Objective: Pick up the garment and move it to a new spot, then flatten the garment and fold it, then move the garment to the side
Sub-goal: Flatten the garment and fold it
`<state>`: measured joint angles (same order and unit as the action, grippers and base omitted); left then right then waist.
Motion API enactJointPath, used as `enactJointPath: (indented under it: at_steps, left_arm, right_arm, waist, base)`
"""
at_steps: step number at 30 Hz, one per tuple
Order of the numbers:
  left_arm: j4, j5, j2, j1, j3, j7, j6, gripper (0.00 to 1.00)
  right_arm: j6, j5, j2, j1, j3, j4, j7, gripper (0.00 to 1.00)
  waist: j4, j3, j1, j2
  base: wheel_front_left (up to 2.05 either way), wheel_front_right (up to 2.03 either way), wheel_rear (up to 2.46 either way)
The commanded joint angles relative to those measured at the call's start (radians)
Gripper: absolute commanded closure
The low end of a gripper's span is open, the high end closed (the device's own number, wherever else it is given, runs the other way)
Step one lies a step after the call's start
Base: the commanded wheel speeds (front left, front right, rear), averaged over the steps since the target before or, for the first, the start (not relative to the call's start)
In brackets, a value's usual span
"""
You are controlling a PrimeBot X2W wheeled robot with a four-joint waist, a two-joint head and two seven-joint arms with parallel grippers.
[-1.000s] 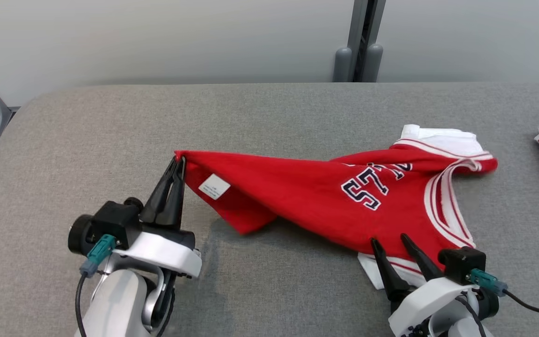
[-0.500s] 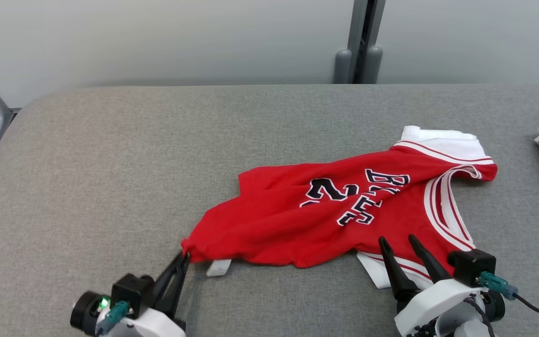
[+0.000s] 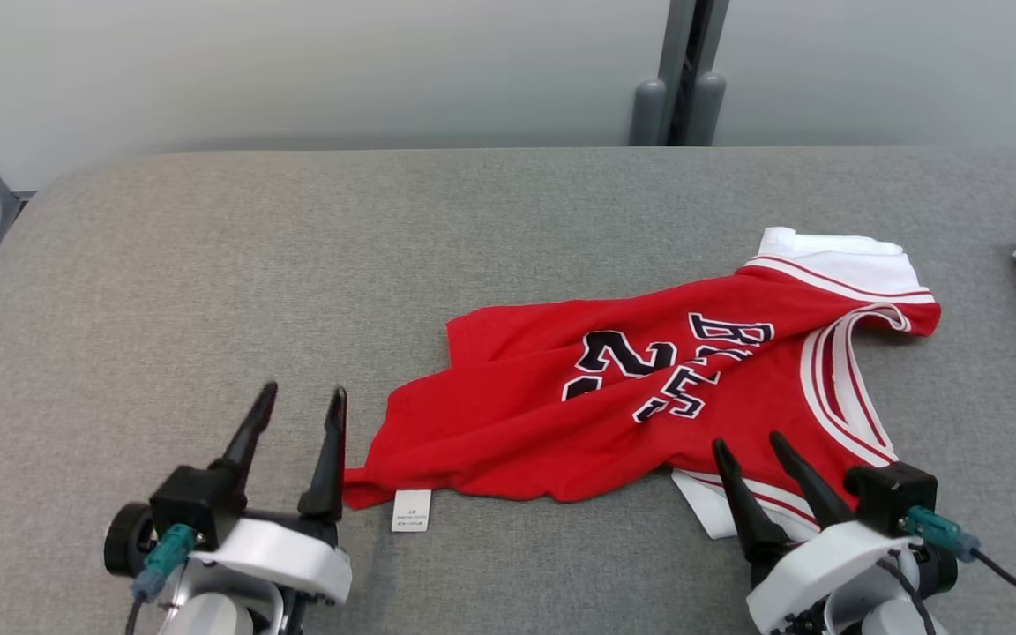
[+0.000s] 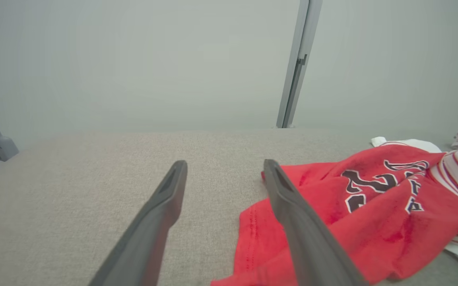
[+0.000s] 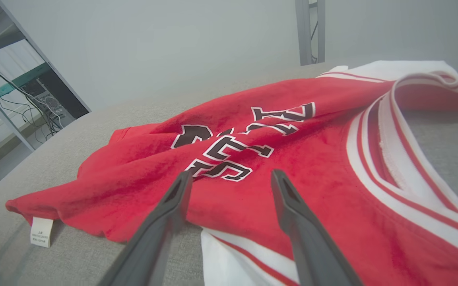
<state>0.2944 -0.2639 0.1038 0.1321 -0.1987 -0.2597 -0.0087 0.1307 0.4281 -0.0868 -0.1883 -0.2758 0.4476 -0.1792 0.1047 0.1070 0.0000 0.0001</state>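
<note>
Letting go is the change. On the grey worktop [image 3: 208, 265] the red garment [image 3: 614, 414] now lies on its own, whereas a second ago, and still half a second ago, its hem corner was pinched and being drawn toward the near edge. That drag has turned the cloth so the dark lettering and number face up. The garment now stretches from the near middle of the worktop out toward the right edge.

It is not flat, though. Long creases run through the body, the near hem is bunched, and white-striped trim curls at the right end, with a white layer poking out underneath. I judge the flattening only part done and the folding not begun.

The left hand [image 3: 305, 390] sits just beside the dropped corner, its two fingers spread and empty. The right hand [image 3: 746, 441], also spread, hovers at the garment's near-right trim, gripping nothing. A small white care label [image 3: 411, 510] lies on the worktop right by the released corner.
</note>
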Motion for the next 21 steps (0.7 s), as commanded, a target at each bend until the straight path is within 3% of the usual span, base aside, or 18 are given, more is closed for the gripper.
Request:
enactJointPath:
  at_steps: [1,13,16,21]
  left_arm:
    - [-0.017,-0.003,0.002,0.020,0.012,-0.004,0.006,0.00]
    - [-0.087,0.045,-0.040,-0.009,0.053,-0.005,-0.016,0.00]
    - [-0.082,0.051,-0.044,-0.010,0.060,-0.005,-0.021,0.00]
    - [-0.075,0.055,-0.048,-0.013,0.068,-0.005,-0.030,0.00]
  right_arm:
    - [0.000,-0.007,-0.009,0.015,-0.003,-0.008,0.006,0.00]
    - [0.000,-0.170,-0.100,0.161,-0.136,-0.146,0.054,0.00]
    - [0.000,-0.211,-0.124,0.173,-0.126,-0.151,0.059,0.00]
    - [0.000,-0.251,-0.094,0.171,-0.072,-0.122,0.045,0.00]
  waist:
    - [-0.010,0.007,0.0000,-0.0001]
    - [-0.044,0.015,0.0000,-0.0001]
    - [-0.042,0.017,0.0000,-0.0001]
    - [-0.037,0.019,0.0000,-0.0001]
  base:
    - [0.00,0.00,0.00]
    - [0.00,0.00,0.00]
    - [0.00,0.00,0.00]
    - [0.00,0.00,0.00]
